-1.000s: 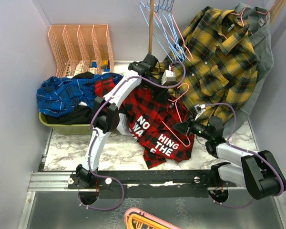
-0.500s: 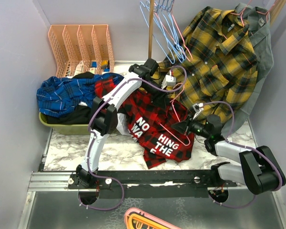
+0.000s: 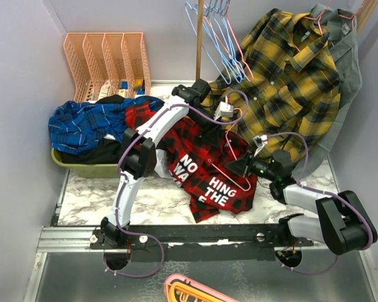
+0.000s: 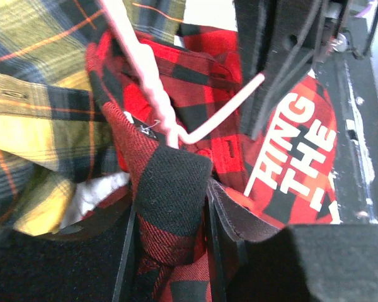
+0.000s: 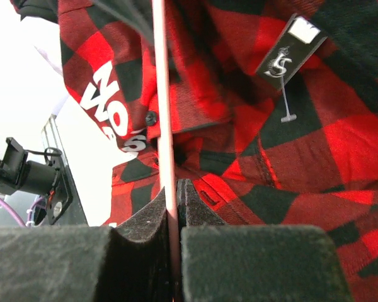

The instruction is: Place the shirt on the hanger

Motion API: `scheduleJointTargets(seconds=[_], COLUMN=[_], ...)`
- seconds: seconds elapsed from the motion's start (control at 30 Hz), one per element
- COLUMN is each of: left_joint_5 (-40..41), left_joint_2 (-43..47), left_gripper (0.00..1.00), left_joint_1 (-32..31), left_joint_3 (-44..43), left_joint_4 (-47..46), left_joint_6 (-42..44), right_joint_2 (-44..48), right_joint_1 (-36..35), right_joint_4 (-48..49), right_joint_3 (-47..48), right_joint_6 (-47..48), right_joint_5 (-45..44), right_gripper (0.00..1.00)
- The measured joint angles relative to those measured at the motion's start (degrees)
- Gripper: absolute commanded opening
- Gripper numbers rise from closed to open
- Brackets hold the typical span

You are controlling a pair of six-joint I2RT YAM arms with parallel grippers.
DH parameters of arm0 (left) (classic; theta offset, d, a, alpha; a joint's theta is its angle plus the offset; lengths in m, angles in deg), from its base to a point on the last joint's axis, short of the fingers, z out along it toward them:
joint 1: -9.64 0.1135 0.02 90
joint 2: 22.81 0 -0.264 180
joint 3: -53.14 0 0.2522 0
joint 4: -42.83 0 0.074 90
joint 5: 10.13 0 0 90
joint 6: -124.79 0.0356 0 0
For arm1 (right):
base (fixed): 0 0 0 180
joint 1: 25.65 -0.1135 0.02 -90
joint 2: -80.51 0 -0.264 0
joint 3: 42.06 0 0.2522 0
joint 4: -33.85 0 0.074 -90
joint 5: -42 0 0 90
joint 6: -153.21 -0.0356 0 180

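Note:
The red-and-black plaid shirt [image 3: 208, 167] with white lettering lies bunched in the middle of the marble table. The pink-red wire hanger [image 3: 234, 154] stands on top of it, hook up. My left gripper [image 3: 209, 129] is shut on a fold of the shirt [image 4: 170, 207] near its collar, just below the hanger's bend [image 4: 176, 135]. My right gripper [image 3: 238, 168] is shut on the hanger's thin wire [image 5: 166, 157], with the shirt [image 5: 252, 126] right behind it. Part of the hanger is hidden in the cloth.
A yellow-and-black plaid shirt [image 3: 290, 75] hangs at the back right over a grey garment. Light blue wire hangers [image 3: 214, 31] hang on a wooden pole. A blue plaid shirt [image 3: 82, 123] fills a green basket [image 3: 82, 168] at left. An orange file rack [image 3: 107, 63] stands behind.
My left gripper has moved a little toward the front and closed on the shirt's collar fold. My right gripper with the hanger has barely moved.

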State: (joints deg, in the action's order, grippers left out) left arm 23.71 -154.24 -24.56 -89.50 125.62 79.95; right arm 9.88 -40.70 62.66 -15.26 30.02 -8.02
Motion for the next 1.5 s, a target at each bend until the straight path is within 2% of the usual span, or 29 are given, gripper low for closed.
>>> scheduleJointTargets(seconds=[0.27,0.4,0.43,0.5,0.57,0.6,0.63,0.67,0.7,0.73,0.9,1.0,1.17,1.2,1.23,1.3,1.37,1.43,1.5], left_joint_5=[-0.2,0.5,0.9,2.3,3.3,3.4,3.6,3.8,3.9,4.2,4.9,6.4,10.9,11.6,12.0,12.2,11.9,11.4,10.5], left_joint_2=[0.0,2.7,4.7,10.9,18.6,22.4,25.6,29.1,31.6,33.7,38.5,38.6,38.8,38.9,39.1,39.5,40.1,40.7,41.4], left_gripper=[0.0,0.0,0.0,0.0,0.0,0.0,0.0,0.0,0.0,0.0,0.0,0.0,0.0,0.0,0.0,0.0,0.0,0.0,0.0], left_joint_1=[0.1,-0.1,-0.2,-0.2,-0.2,-0.2,-0.3,-0.4,-0.5,-0.6,-0.2,0.4,0.7,0.8,0.8,0.9,1.0,1.1,1.2], left_joint_3=[-0.9,1.6,4.1,11.8,19.7,22.8,25.2,27.5,28.7,29.4,30.3,30.3,30.6,30.9,31.0,31.1,31.1,31.0,30.7], left_joint_4=[2.5,-0.8,-2.6,-8.3,-14.7,-17.5,-20.1,-22.9,-24.7,-26.4,-29.4,-28.6,-27.2,-27.1,-27.0,-26.8,-26.0,-24.8,-23.2], left_joint_6=[3.8,0.1,-1.2,-5.0,-9.3,-11.5,-13.5,-15.8,-17.5,-18.8,-21.9,-21.9,-22.0,-22.1,-22.4,-22.6,-22.5,-22.2,-21.6], right_joint_2=[-0.2,3.0,3.9,6.9,9.7,10.8,11.8,12.8,13.7,15.0,21.9,28.4,42.9,45.8,49.0,53.1,56.8,58.4,58.6], right_joint_1=[-0.2,-0.3,-0.3,-0.5,-0.7,-0.6,-0.6,-0.6,-0.6,-0.6,-0.6,-0.6,-0.4,-0.4,-0.4,-0.4,-0.4,-0.4,-0.4], right_joint_4=[0.4,-1.2,-2.3,-5.5,-7.9,-8.8,-9.4,-9.8,-10.2,-11.0,-20.5,-31.0,-41.8,-43.6,-45.8,-49.4,-54.4,-58.9,-63.4], right_joint_3=[0.1,0.3,0.7,2.2,4.0,5.0,6.1,7.2,8.1,9.1,13.5,18.1,23.0,23.5,23.9,24.0,23.2,21.2,18.7], right_joint_6=[0.0,-1.1,-1.4,-2.2,-3.6,-4.1,-4.7,-5.7,-6.4,-7.7,-8.5,-7.8,-7.4,-7.4,-7.5,-8.0,-9.5,-11.8,-14.3], right_joint_5=[0.3,0.2,0.3,1.4,1.9,1.9,1.9,2.0,2.1,2.3,0.8,-5.5,-15.5,-17.0,-18.8,-21.8,-25.2,-27.9,-30.1], right_gripper=[0.01,0.01,0.05,0.23,0.32,0.41,0.52,0.69,0.92,1.0,0.99,0.99,1.0,0.95,0.84,0.55,0.37,0.37,0.52])
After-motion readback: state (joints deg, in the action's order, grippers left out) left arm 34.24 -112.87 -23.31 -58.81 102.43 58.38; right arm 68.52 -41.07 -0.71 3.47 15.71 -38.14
